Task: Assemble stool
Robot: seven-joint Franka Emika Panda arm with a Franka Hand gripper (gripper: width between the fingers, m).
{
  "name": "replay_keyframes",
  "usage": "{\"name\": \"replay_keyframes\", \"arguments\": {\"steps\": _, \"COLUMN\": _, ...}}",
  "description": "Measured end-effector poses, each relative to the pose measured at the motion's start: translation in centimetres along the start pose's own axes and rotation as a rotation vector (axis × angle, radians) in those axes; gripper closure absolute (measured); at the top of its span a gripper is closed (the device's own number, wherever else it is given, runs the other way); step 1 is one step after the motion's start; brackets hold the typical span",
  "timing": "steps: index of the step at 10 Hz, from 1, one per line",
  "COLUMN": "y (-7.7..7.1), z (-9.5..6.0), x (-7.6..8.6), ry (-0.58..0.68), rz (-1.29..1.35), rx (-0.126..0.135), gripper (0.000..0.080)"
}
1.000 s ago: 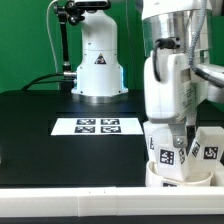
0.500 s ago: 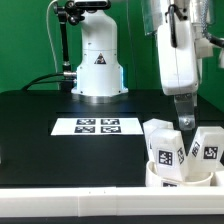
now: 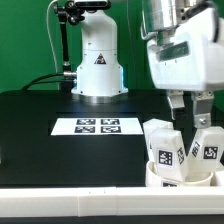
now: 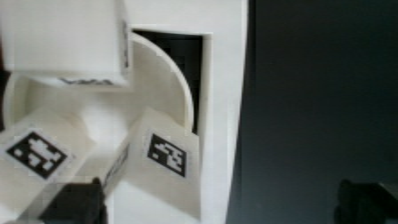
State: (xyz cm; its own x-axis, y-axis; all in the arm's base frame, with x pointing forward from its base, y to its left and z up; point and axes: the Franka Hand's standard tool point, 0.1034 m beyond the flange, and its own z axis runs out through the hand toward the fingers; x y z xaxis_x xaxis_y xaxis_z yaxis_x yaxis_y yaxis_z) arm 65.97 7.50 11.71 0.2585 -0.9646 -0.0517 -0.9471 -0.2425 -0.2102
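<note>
The white round seat disc [image 3: 178,176] lies at the table's front, at the exterior view's right, against the white rail. Tagged white block legs [image 3: 164,146] [image 3: 208,149] stand upright on it. My gripper [image 3: 190,110] hangs just above the legs, open and empty, with one finger over each side of them. In the wrist view the seat's curved rim [image 4: 164,95] and tagged legs [image 4: 167,155] [image 4: 36,150] lie below my gripper [image 4: 221,205]. Its dark fingertips [image 4: 71,203] are spread wide, and another leg [image 4: 68,40] shows beyond.
The marker board [image 3: 97,126] lies flat mid-table on the black mat. The robot base [image 3: 97,65] stands behind it. The white rail [image 3: 70,194] runs along the front edge and shows in the wrist view [image 4: 221,100] beside the seat.
My gripper has risen from down among the legs to above them and has turned about its axis, so both fingers now show. It holds nothing; the legs and seat have not moved.
</note>
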Motion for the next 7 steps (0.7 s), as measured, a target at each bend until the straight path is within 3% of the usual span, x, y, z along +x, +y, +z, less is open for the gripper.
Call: {"name": "replay_keyframes", "arguments": {"steps": 7, "y": -0.06, "z": -0.18, "x": 0.54, "ry": 0.003, "rz": -0.571, "rx": -0.013, "gripper": 0.0150}}
